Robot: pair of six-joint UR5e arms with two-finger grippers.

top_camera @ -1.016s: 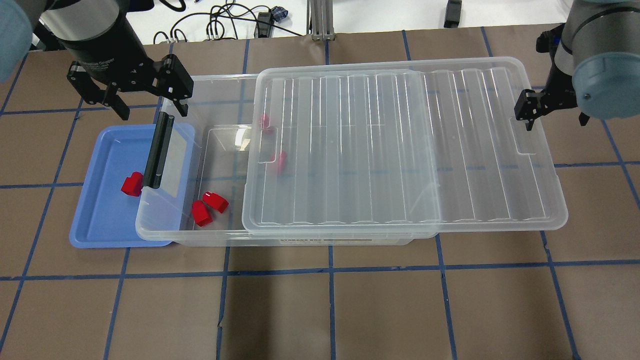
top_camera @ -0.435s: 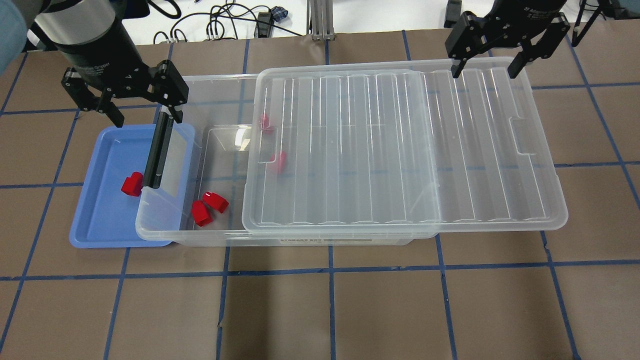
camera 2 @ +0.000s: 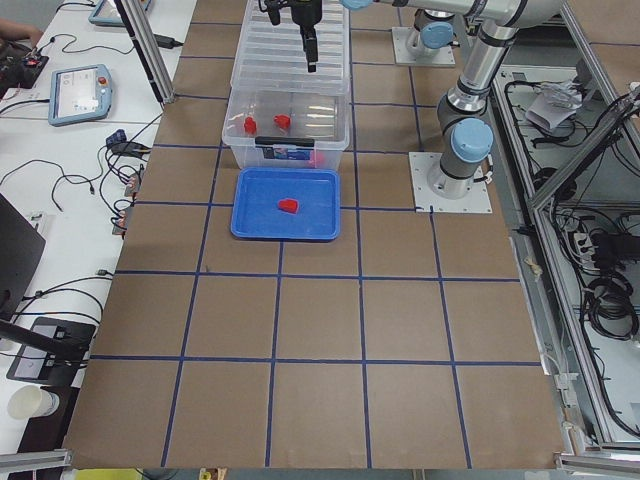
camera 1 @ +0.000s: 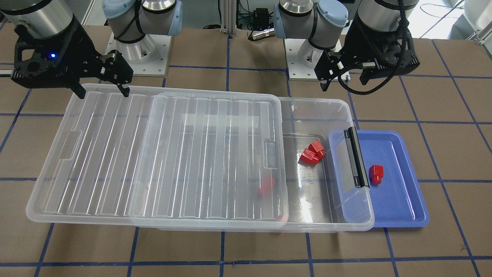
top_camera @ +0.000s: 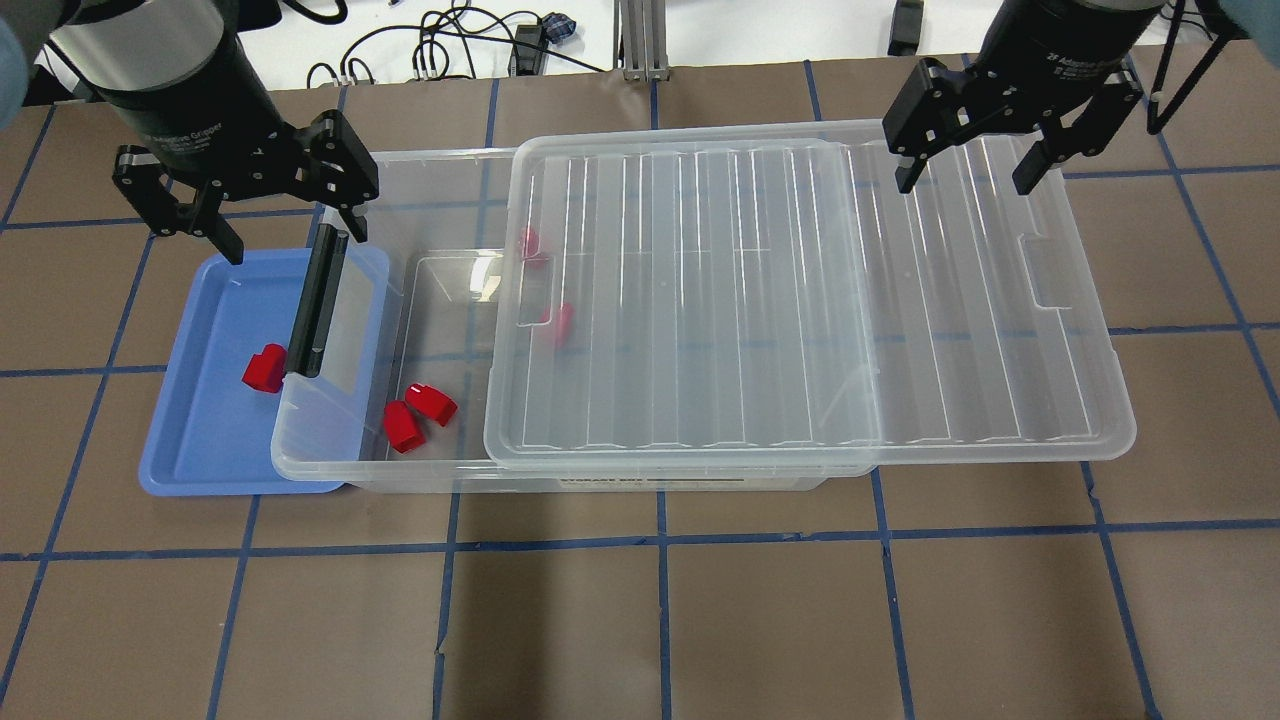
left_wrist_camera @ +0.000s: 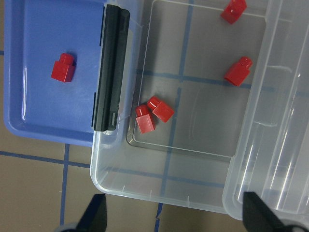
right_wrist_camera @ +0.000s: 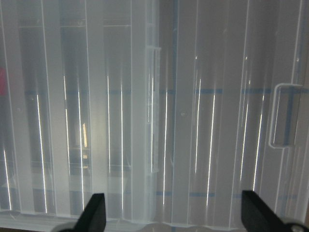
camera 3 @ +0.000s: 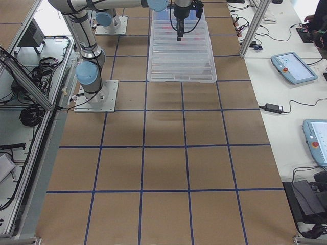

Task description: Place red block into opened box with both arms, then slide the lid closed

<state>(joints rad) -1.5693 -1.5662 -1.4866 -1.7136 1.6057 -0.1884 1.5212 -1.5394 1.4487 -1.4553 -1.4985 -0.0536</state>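
Red small plastic block (top_camera: 265, 368) sits on the shallow blue tray (top_camera: 210, 440), outside the large clear plastic box (top_camera: 420, 478), close to the black bar handle (top_camera: 318, 300) on the box's short end. Wrist view shows a gap between block and handle. That handle end of the box overlaps the tray.

Ribbed flat clear lid (top_camera: 980, 330) lies on the box, slid toward the robot's right. It overhangs the far short end, and the handle end of the box is uncovered.

Four other red blocks are in the box:
- a touching pair (top_camera: 418, 412) in the uncovered part
- one (top_camera: 560, 322) under the lid edge
- one (top_camera: 528, 240) under the lid edge, near the far wall

Left gripper (top_camera: 295, 242): jaws spread wide, holding nothing, hanging over the far corner where tray and box handle meet.

Right gripper (top_camera: 964, 184): jaws also spread, holding nothing, above the far long edge of the lid's overhanging part. The fingertips do not touch the lid.
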